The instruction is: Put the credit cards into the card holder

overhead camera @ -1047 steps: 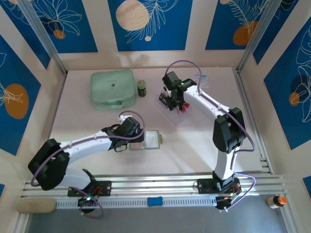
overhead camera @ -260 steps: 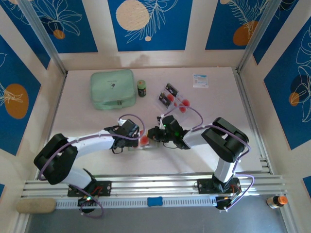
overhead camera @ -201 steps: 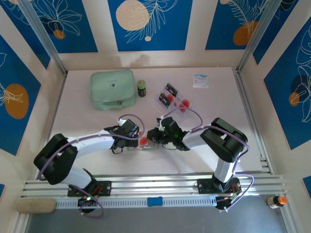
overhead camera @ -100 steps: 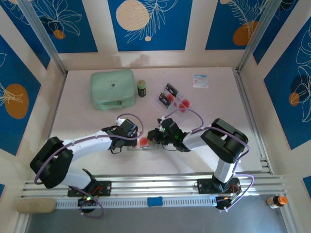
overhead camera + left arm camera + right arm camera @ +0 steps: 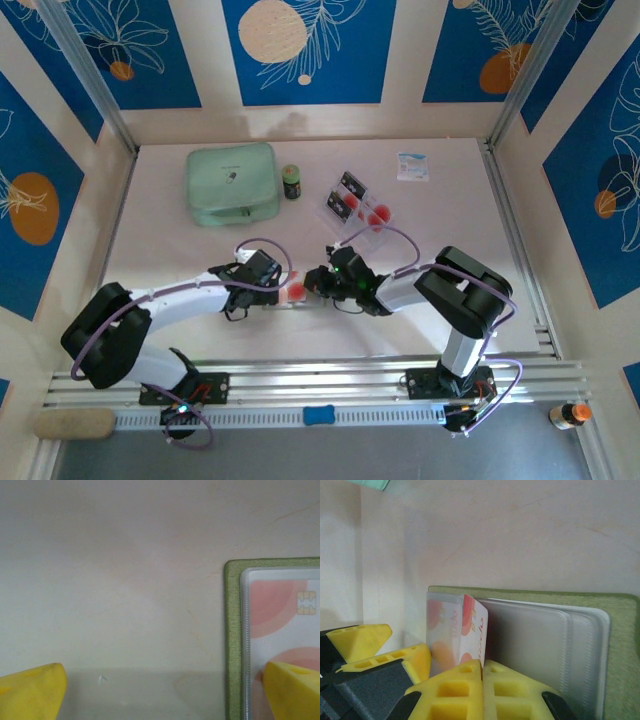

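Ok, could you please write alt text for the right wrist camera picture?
The right gripper, its yellow fingers pressed together, holds a white credit card with red marks on edge at the clear sleeves of an open olive-green card holder, which lies on a pale table.

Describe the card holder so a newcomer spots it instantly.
On the pale table, look mid-front, between the left gripper and right gripper. The card holder lies open there: olive-green, clear sleeves, unlike the bigger mint-green case at the back.
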`<act>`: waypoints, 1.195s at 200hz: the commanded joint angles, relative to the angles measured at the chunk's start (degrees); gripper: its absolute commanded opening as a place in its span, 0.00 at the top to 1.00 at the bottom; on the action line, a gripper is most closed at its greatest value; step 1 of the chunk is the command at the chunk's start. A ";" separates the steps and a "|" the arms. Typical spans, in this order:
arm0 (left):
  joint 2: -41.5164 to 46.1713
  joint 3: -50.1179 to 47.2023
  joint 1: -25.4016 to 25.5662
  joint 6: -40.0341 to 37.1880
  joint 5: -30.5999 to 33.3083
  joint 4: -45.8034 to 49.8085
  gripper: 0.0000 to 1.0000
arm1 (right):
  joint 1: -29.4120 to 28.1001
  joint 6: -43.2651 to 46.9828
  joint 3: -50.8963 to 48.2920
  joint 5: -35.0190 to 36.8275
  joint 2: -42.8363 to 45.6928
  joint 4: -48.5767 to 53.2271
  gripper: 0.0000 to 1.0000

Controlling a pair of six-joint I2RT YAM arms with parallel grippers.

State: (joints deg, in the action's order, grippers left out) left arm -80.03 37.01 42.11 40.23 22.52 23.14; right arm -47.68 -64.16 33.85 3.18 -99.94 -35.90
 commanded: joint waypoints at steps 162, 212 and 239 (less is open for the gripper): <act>0.63 -1.87 -0.78 1.08 0.36 1.21 0.00 | -1.98 0.35 1.44 1.65 -1.66 4.43 1.00; 0.57 -1.89 -0.77 0.99 0.40 1.00 0.00 | -2.33 0.01 0.79 2.35 -0.55 5.53 1.00; 0.66 -1.87 -0.79 0.91 0.51 0.87 0.00 | -2.59 0.08 0.34 2.88 0.48 6.50 1.00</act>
State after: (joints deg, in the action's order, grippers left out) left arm -79.64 36.25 42.11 40.62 22.52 22.11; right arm -49.25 -64.75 34.79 4.78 -99.96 -34.22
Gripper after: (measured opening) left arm 0.998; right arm 0.044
